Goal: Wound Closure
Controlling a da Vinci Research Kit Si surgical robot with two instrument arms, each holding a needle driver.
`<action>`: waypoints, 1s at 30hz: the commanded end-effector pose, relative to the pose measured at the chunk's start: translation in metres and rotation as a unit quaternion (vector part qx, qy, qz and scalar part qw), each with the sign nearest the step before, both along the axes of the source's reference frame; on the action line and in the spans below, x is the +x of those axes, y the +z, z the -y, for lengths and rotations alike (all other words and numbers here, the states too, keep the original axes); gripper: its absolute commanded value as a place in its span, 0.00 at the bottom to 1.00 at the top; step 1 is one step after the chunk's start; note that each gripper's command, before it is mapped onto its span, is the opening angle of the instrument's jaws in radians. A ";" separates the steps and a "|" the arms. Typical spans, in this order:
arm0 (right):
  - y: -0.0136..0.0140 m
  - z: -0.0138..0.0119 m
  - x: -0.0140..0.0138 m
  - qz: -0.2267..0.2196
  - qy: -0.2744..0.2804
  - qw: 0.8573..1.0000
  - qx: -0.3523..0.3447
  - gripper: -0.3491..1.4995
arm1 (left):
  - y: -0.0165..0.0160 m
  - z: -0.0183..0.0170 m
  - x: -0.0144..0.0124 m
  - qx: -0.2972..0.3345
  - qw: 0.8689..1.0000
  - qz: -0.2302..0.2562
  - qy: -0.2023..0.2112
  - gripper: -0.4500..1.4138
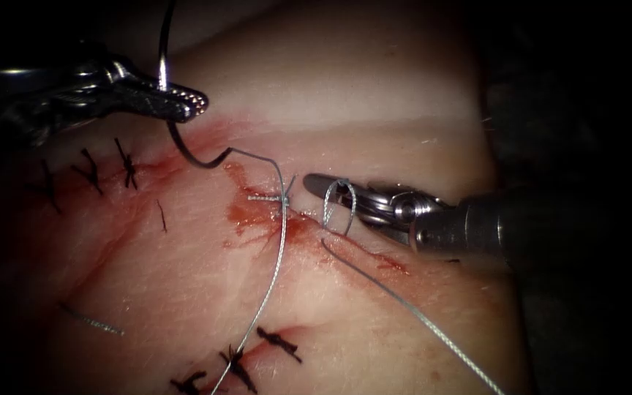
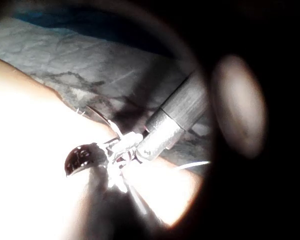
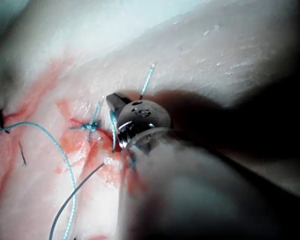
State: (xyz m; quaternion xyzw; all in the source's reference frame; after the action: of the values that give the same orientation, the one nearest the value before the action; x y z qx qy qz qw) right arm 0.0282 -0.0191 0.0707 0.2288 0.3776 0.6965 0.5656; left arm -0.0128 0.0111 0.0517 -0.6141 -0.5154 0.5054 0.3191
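My left tool (image 1: 184, 102) is shut on the curved needle (image 1: 200, 164) partway along its curve. The needle hangs clear of the tissue (image 1: 374, 95), left of the cut (image 1: 309, 227). Thread (image 1: 282, 234) runs from the needle's end to a small knot (image 1: 281, 197) on the cut, then down toward the near edge. A loop of thread (image 1: 338, 206) runs up from the cut to my right tool (image 1: 323, 184), whose jaws look shut on it, just right of the knot. The right wrist view has this tool (image 3: 121, 107) beside the knot (image 3: 92, 125).
Dark finished stitches (image 1: 127, 164) sit at the far left and others (image 1: 279, 342) near the front. A second strand (image 1: 418, 316) trails off to the lower right. A loose cut end (image 1: 93, 322) lies at the left. Red fluid (image 1: 246, 216) stains the cut.
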 end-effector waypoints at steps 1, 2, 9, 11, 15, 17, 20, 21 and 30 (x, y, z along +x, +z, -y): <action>0.0005 -0.0006 -0.0001 0.003 0.006 1.000 -0.004 0.00 | 0.0005 0.0000 -0.0005 0.000 1.000 0.000 0.000 0.00; 0.0005 -0.0010 -0.0004 0.004 0.012 1.000 -0.004 0.00 | 0.0005 0.0000 -0.0005 0.000 1.000 0.000 0.000 0.00; 0.0007 -0.0036 -0.0031 0.017 0.033 0.999 -0.017 0.00 | 0.0004 0.0000 -0.0004 0.001 1.000 0.001 0.001 0.00; 0.0006 -0.0039 -0.0036 0.021 0.037 0.999 -0.021 0.00 | 0.0004 0.0000 -0.0004 0.001 1.000 0.001 0.001 0.00; -0.0016 -0.0040 -0.0047 -0.016 0.020 1.000 -0.009 0.11 | 0.0004 0.0000 -0.0004 0.001 1.000 0.001 0.001 0.00; -0.0025 -0.0040 -0.0053 -0.034 0.022 0.999 -0.012 0.41 | 0.0004 0.0000 -0.0004 0.001 1.000 0.001 0.001 0.00; -0.0047 -0.0034 -0.0065 -0.054 0.019 0.998 -0.010 0.79 | 0.0003 0.0000 -0.0004 0.001 1.000 0.001 0.001 0.00; -0.0055 -0.0030 -0.0070 -0.064 0.027 0.997 0.012 0.82 | 0.0003 0.0001 -0.0004 0.001 1.000 -0.001 0.001 0.00; -0.0134 0.0031 -0.0083 -0.176 0.072 0.890 0.414 0.71 | 0.0003 0.0001 -0.0005 0.000 1.000 -0.001 0.001 0.00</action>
State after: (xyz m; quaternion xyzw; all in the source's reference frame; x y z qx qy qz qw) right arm 0.0189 -0.0219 0.0567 0.5392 0.1546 0.7761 0.2882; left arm -0.0128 0.0110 0.0515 -0.6129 -0.5160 0.5061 0.3194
